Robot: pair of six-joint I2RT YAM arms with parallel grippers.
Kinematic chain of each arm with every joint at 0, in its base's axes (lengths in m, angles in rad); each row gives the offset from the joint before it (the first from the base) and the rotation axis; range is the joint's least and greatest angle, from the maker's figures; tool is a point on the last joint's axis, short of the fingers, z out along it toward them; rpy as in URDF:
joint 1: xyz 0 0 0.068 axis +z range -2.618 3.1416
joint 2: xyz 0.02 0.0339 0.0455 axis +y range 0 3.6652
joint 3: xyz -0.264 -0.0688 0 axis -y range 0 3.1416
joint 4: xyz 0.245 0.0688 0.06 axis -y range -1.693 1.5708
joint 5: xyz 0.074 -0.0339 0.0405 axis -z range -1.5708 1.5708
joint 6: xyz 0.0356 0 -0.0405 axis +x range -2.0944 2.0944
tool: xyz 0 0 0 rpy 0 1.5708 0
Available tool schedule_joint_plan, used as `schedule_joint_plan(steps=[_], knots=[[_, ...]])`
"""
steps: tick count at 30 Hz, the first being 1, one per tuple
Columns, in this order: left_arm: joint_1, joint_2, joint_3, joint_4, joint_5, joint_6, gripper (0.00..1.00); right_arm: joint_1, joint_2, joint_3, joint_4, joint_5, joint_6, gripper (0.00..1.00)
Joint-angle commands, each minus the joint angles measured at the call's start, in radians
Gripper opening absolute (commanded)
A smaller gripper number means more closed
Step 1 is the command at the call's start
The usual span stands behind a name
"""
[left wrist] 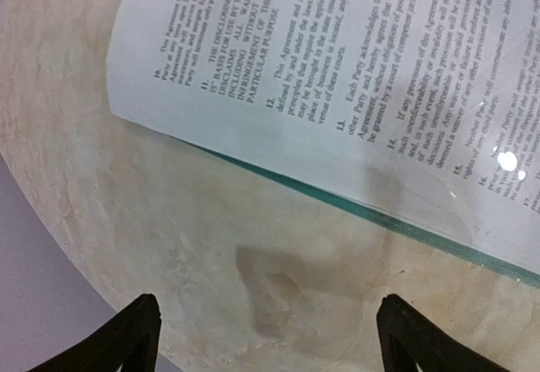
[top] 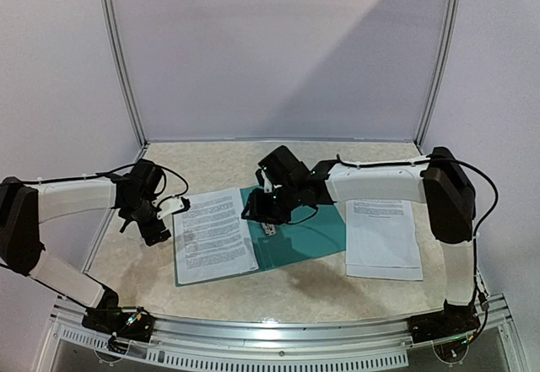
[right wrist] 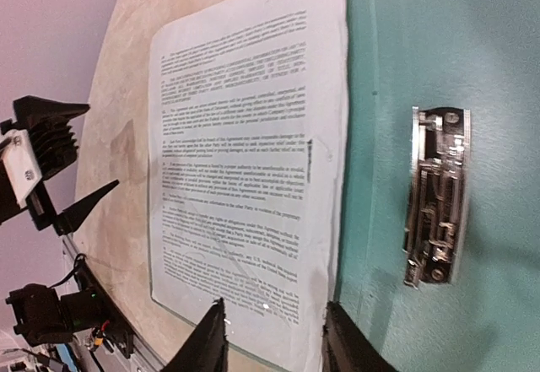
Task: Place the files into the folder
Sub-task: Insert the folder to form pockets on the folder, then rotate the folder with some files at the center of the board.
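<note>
The teal folder (top: 308, 239) lies open on the table, with its silver clip (right wrist: 436, 195) bare on the right half. One printed sheet of the files (top: 213, 235) covers the left half, and more files (top: 382, 237) lie in a stack to the right of the folder. My right gripper (right wrist: 274, 340) hovers open over that sheet's near edge beside the fold, holding nothing. In the left wrist view my left gripper (left wrist: 270, 338) is open wide above bare table, just off the sheet's (left wrist: 337, 68) left edge, where a teal strip of the folder (left wrist: 337, 204) shows.
The beige tabletop (top: 126, 258) is bounded by a metal rail (top: 278, 330) at the front and a wall panel (top: 278, 60) at the back. The left arm's gripper (right wrist: 51, 178) shows at the left of the right wrist view.
</note>
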Motion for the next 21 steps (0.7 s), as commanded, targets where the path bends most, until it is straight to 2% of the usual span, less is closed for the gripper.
schedule_joint_plan(steps=[1, 4, 11, 21], knots=[[0.009, -0.059, 0.063, -0.081, 0.025, 0.0, 0.91, 0.002, -0.011, 0.123, -0.332, 0.224, -0.141, 0.3], [0.01, -0.076, 0.1, -0.11, 0.048, -0.011, 0.91, 0.002, 0.035, 0.151, -0.36, 0.243, -0.165, 0.23], [0.008, -0.062, 0.142, -0.134, 0.065, -0.03, 0.91, -0.003, 0.148, 0.242, -0.375, 0.227, -0.185, 0.21], [0.005, -0.054, 0.141, -0.148, 0.093, -0.043, 0.91, -0.001, 0.223, 0.242, -0.364, 0.185, -0.198, 0.15]])
